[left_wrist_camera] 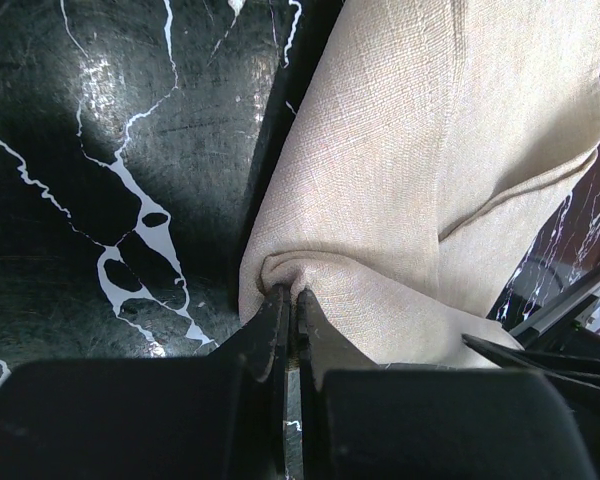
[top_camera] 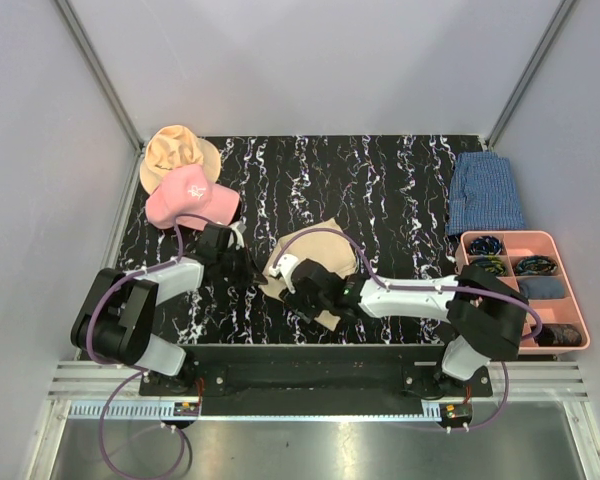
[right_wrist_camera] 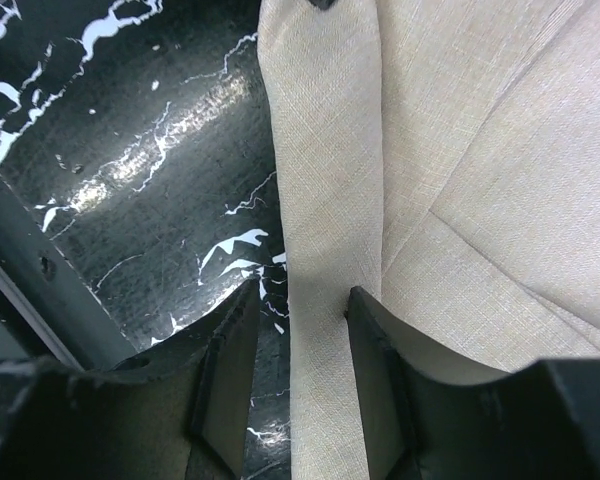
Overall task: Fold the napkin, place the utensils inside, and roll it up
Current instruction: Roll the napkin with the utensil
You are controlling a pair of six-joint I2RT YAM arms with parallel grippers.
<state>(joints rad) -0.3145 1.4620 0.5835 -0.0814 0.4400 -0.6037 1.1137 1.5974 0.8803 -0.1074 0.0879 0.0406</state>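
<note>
Black white-veined marble tabletop (top_camera: 380, 180): large beige cloth napkin (top_camera: 320, 242) toward 6 o'clock, left gripper (left_wrist_camera: 289, 300) clamped on its 9 o'clock edge; right gripper (right_wrist_camera: 302, 312) straddles a fold, jaws apart, so close squarely

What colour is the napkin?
Plain beige-tan napkin, clearest in the left wrist view.
</note>
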